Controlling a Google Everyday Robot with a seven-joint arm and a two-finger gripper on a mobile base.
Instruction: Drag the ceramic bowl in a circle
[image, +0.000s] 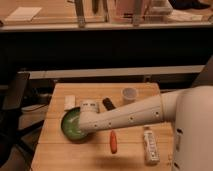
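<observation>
Left to right on your wooden table (55, 150): a small white block (69, 102) near the back left, then the ceramic bowl (71, 125), green, sitting left of centre. Your gripper (84, 124) is down at the bowl's right rim, fingers pressed together; whether they pinch the rim is hidden by the arm (135, 115). A dark object (108, 104) and white cup (129, 95) sit behind the arm. An orange carrot-like item (114, 141) lies in front, a white bottle (150, 145) further right.

White, smooth-shelled arm (135, 116); thick tube tapering from a bulky rounded body; small dark dots spaced along its side. Gripper (79, 126) hidden at the narrow end, over the ceramic bowl (70, 125).
</observation>
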